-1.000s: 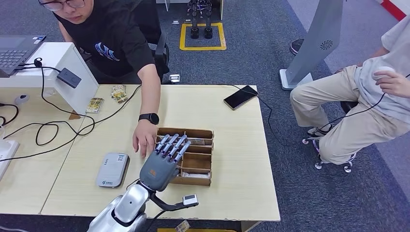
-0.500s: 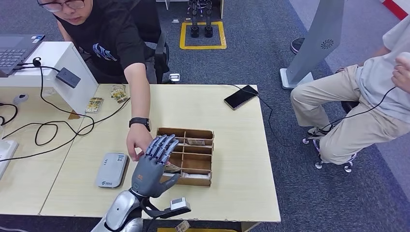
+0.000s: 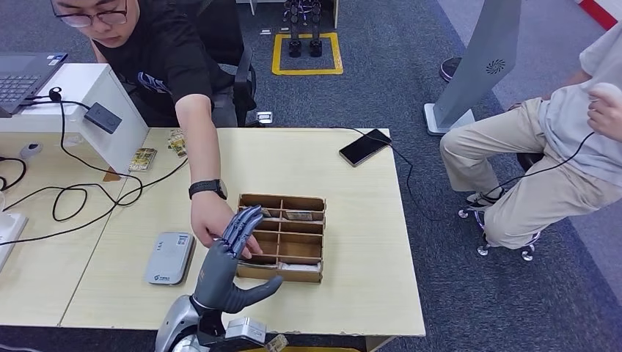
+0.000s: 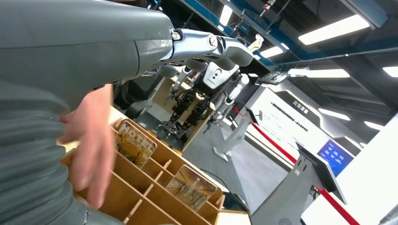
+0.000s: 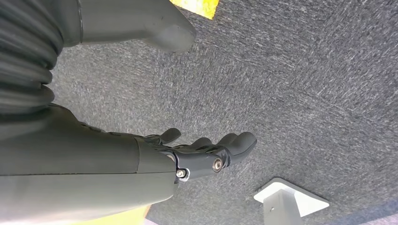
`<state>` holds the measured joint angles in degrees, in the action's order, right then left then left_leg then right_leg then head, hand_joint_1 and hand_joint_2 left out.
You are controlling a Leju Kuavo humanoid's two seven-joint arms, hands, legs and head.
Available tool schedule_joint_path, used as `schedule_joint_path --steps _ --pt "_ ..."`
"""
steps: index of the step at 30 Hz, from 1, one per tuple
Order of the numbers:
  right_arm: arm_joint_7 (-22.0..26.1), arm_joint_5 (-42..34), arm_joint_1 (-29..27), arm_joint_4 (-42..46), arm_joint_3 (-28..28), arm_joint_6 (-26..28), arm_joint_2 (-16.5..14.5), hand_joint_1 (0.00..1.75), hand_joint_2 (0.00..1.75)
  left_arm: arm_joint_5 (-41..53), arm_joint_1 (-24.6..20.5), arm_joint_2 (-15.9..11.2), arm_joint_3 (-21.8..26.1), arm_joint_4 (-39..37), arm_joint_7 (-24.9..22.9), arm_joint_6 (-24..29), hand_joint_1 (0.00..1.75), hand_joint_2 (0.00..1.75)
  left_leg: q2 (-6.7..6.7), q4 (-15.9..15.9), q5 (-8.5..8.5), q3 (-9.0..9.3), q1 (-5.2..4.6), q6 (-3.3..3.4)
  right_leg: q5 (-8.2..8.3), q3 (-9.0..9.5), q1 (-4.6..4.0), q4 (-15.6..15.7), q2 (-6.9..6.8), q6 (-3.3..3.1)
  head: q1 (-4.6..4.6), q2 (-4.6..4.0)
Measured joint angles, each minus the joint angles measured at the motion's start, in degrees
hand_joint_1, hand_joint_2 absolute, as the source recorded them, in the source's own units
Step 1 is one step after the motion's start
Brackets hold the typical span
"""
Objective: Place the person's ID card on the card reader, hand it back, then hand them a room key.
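My left hand (image 3: pixel 226 258) is raised over the table's front, between the grey card reader (image 3: pixel 169 257) and the wooden compartment box (image 3: pixel 282 236). Its fingers are stretched out and its thumb sticks out, and I see no card in it. A person's hand (image 3: pixel 209 218) reaches across the table and into the box, below my fingers; in the left wrist view the person's hand (image 4: pixel 91 150) is right in front of my left hand (image 4: pixel 94 51). Hotel key cards (image 4: pixel 135 142) stand in the box's compartments. My right hand (image 5: pixel 206 152) hangs over the carpet, fingers loosely apart, holding nothing.
A black phone (image 3: pixel 365 147) on a cable lies at the table's far right. Cables (image 3: pixel 73 194), a white stand (image 3: pixel 88 103) and a laptop (image 3: pixel 22 77) fill the left side. Small cards (image 3: pixel 144 158) lie near the stand. Another person (image 3: pixel 557 147) sits to the right.
My left hand has drawn back from over the box toward the table's front left and turned on edge. The person's hand has moved to the box and now reaches into it, below my fingers.
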<state>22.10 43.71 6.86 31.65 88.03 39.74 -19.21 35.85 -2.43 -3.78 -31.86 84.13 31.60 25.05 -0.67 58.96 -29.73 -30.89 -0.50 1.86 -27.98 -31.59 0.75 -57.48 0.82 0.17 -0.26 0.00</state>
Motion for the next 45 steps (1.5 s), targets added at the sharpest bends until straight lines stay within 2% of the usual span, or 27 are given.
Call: schedule_joint_path --steps 8,21,45 --pt "0.01 0.15 0.00 0.00 -0.01 0.00 0.00 0.00 1.75 3.56 0.60 0.22 1.41 1.29 0.04 -0.42 0.00 1.75 0.00 0.00 0.00 0.00 0.01 0.00 0.00 0.00 -0.01 0.00 0.00 -0.01 0.00 0.00" --pt "-0.02 1.12 0.00 0.00 0.00 0.00 0.00 0.00 1.75 14.97 -0.07 -0.28 1.50 -1.76 -4.63 2.98 0.00 1.75 0.01 0.00 0.00 0.01 0.00 0.00 0.00 -0.01 0.00 0.00 0.00 0.00 0.00 0.00" --pt "-0.32 1.84 0.01 -0.02 -0.01 0.00 0.00 0.00 1.75 15.57 -0.58 -0.43 1.50 -5.08 -5.64 3.80 0.00 1.75 0.01 0.00 0.00 0.01 0.01 0.00 0.00 -0.01 -0.01 0.00 0.00 0.00 0.00 0.00"
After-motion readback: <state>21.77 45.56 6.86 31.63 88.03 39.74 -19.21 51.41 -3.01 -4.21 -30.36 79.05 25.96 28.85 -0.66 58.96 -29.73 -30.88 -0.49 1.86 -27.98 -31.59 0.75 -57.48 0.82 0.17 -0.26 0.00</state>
